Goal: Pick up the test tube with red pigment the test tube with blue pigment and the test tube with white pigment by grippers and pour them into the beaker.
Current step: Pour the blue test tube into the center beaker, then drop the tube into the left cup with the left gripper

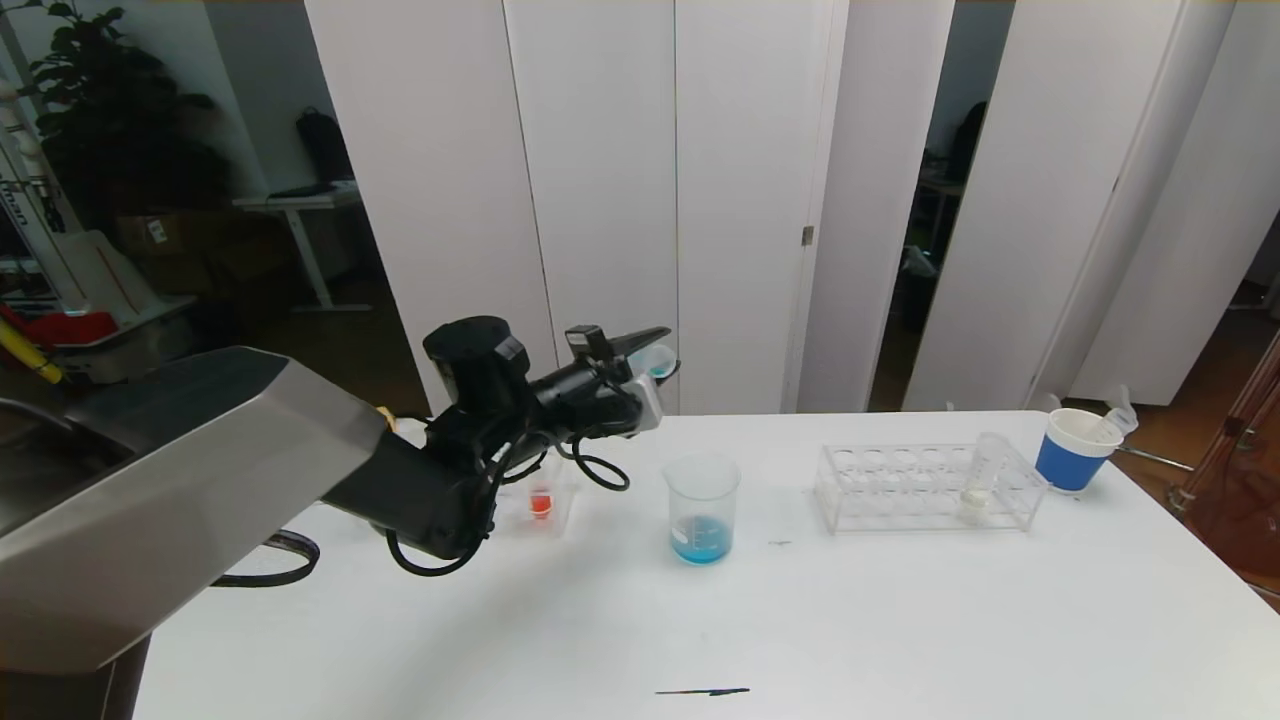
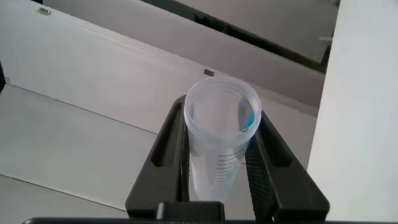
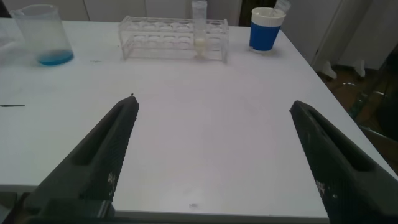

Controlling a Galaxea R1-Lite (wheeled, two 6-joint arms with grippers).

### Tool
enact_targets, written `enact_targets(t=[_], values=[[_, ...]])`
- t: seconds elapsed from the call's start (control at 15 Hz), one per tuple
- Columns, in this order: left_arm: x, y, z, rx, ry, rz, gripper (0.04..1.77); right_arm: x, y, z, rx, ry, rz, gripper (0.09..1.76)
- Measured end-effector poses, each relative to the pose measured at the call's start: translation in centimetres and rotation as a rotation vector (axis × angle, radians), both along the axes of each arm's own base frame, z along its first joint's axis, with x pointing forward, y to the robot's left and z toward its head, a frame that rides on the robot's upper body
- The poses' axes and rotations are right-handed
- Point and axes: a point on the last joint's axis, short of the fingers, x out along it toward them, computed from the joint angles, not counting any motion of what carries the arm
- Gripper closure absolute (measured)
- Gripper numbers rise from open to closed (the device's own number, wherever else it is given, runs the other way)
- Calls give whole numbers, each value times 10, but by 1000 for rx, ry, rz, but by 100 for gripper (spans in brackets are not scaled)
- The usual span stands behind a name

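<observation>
**Blue tube held aloft, emptied, as beaker shows blue**

Nearest the head camera, a thin dark streak [image 1: 702, 691] marks the white bench [image 1: 900, 620] by its front edge. Above the bench's far left part, the left gripper [image 1: 655, 362] is raised, its fingers [image 2: 264, 152] pinching the test tube with blue pigment [image 2: 219, 140]; the tube lies roughly level, with only a blue smear inside near its mouth. Below and just beyond it, the beaker [image 1: 702, 508] stands upright mid-bench with blue liquid in its bottom. Toward the far right corner, the test tube with white pigment [image 1: 983, 478] leans in a clear rack [image 1: 925, 487], beside a blue paper cup [image 1: 1076, 449]. Partly hidden behind the left arm, a clear holder with orange-red liquid [image 1: 541, 503] sits on the left side. The right gripper [image 3: 211, 155] hovers low over the bench's near right, fingers spread wide, holding nothing.
</observation>
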Motion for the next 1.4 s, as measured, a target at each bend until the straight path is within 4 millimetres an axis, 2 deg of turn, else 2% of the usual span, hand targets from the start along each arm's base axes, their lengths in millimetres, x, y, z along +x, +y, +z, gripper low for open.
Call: enact_targets(t=[0.27, 0.73, 0.93, 1.2, 1.4], values=[[-5, 2, 19, -141, 235, 87, 121, 0, 0, 0, 0, 0, 0, 10], [-10, -7, 53, -539, 528, 327, 121, 0, 0, 0, 0, 0, 0, 10], [-10, -9, 57, -689, 660, 436, 121, 0, 0, 0, 0, 0, 0, 10], [-15, -8, 57, -843, 932, 533, 121, 0, 0, 0, 0, 0, 0, 10], [-17, -6, 65, -900, 974, 544, 121, 0, 0, 0, 0, 0, 0, 10]])
